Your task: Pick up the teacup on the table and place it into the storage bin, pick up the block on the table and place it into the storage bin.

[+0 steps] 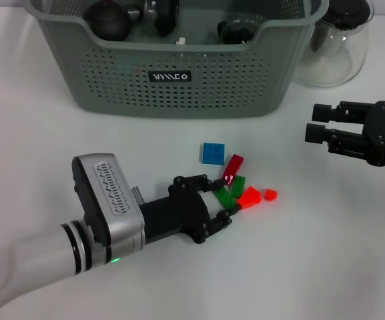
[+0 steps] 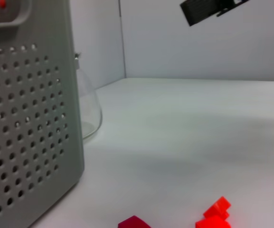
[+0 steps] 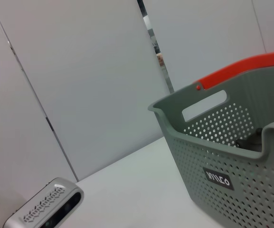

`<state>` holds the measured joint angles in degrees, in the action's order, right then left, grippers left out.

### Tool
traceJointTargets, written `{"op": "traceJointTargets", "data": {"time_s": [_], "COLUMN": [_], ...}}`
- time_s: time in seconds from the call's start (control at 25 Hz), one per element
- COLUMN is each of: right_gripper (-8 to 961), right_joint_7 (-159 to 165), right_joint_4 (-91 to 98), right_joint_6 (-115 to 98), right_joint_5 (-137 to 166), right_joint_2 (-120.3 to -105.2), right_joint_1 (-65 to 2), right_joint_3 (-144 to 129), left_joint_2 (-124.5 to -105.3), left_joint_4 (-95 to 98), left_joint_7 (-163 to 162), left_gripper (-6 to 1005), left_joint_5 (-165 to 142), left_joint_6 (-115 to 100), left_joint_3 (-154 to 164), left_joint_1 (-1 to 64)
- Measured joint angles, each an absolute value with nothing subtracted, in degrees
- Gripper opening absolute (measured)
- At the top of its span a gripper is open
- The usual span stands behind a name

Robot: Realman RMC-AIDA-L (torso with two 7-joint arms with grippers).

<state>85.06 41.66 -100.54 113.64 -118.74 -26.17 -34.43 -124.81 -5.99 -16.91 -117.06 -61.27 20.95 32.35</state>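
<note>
In the lower left of the head view, the left arm, with its silver wrist housing, reaches across the white table (image 1: 39, 120) toward the centre of the frame. Its black left gripper (image 1: 223, 198) lies low on the surface, jaws apart around a small green plastic block (image 1: 224, 197), with the fingertips to either side of it; whether they press on it cannot be told. Just beside that lies a second, darker green block (image 1: 238, 185), and touching the cluster on its right a bright red-orange block (image 1: 249, 197) with a smaller red-orange piece (image 1: 270, 195) close by. A dark red oblong block (image 1: 233, 165) sits tilted just above the green ones, and a blue square block (image 1: 213, 153) lies a little apart, nearer the basket.

At the right edge, mid-height, the black right gripper (image 1: 320, 123) hovers well apart from the blocks, its jaws parted and holding nothing.

Across the top of the frame stands the storage bin (image 1: 179, 80), a large grey-green perforated plastic basket with a black label in white lettering. Inside it show a dark round teapot-like vessel (image 1: 109, 20) and other dark items too cut off to name. At the upper right, just beside the bin, stands a clear glass jug (image 1: 332, 50) with a dark top.
</note>
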Motion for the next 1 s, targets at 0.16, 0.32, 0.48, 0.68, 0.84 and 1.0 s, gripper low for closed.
{"op": "traceJointTargets", "data": {"time_s": [0.16, 0.32, 0.48, 0.68, 0.84, 1.0], "right_gripper": [535, 535, 535, 535, 535, 535], "right_joint_7": [85.33, 85.41, 85.48, 85.5, 85.51, 85.52], "right_joint_4": [41.66, 41.66, 41.66, 41.66, 41.66, 41.66], "right_joint_6": [-100.54, -100.55, -100.74, -100.82, -100.86, -100.68], "right_joint_5": [113.64, 113.64, 113.64, 113.64, 113.64, 113.64], "right_joint_2": [-118.74, -118.74, -118.71, -118.66, -118.65, -118.65], "right_joint_1": [-26.2, -26.28, -26.28, -26.01, -25.8, -25.83], "right_joint_3": [-34.45, -34.53, -34.48, -34.34, -34.14, -34.35], "left_joint_2": [-124.81, -124.8, -124.45, -124.17, -124.19, -124.18], "left_joint_4": [-6.29, -6.26, -5.67, -0.37, 6.19, 11.73], "left_joint_7": [-15.45, -15.42, -15.7, -21.17, -27.88, -32.83], "left_gripper": [497, 460, 414, 419, 423, 427], "left_joint_5": [-117.06, -117.07, -117.11, -117.26, -117.46, -117.48], "left_joint_6": [-61.07, -61.04, -62.2, -68.02, -74.12, -80.38], "left_joint_3": [20.95, 20.74, 20.63, 21.19, 21.97, 22.36], "left_joint_1": [32.34, 32.1, 31.45, 29.23, 26.88, 25.15]}}
